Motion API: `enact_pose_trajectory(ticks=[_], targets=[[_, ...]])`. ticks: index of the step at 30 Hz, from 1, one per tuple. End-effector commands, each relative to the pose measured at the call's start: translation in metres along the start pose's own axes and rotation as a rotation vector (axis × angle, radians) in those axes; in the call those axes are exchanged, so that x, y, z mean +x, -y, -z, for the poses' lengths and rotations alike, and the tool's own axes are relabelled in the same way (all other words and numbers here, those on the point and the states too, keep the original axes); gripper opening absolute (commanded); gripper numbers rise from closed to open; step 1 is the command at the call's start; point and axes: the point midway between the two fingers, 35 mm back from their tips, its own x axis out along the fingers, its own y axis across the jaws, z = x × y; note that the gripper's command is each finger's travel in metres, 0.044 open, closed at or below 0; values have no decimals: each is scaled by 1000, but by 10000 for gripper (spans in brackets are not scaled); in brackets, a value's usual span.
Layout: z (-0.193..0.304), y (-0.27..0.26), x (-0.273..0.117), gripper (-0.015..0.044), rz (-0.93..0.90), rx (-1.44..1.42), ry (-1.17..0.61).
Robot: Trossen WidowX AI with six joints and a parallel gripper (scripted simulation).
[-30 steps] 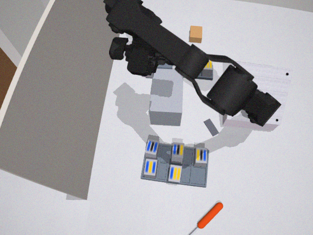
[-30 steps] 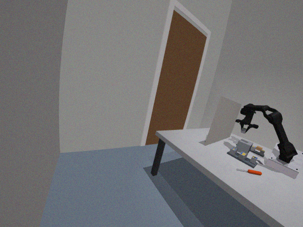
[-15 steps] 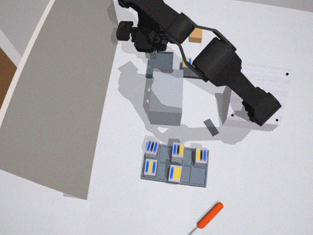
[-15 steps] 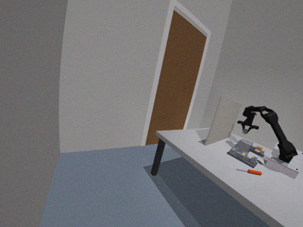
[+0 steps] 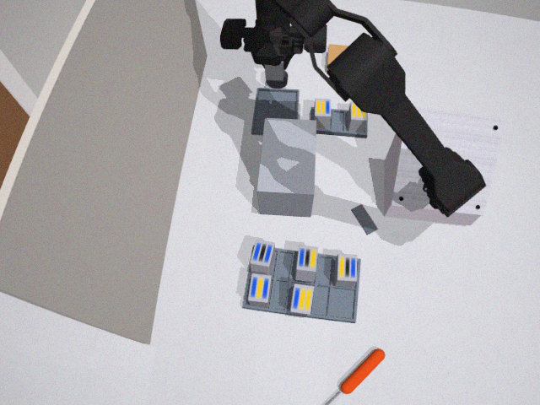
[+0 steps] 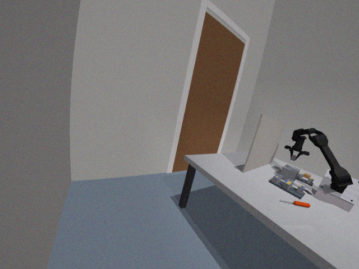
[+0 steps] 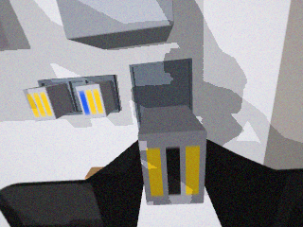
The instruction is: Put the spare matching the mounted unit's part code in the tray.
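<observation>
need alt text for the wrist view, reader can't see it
The tool grips a gray block striped yellow, black, yellow, held over or near an unfilled dark tray. To the left, a smaller rack holds two blocks, one with three yellow stripes, one blue, yellow, yellow.
</observation>
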Motion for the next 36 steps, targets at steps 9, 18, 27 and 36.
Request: enact_pose_trajectory(ticks=[9, 18, 27, 36], targets=[[6, 3, 5, 0, 6, -13, -8], [7, 4, 14, 0, 6, -13, -9], [7, 5, 23, 0, 7, -13, -9], [8, 6, 31, 0, 7, -13, -9]])
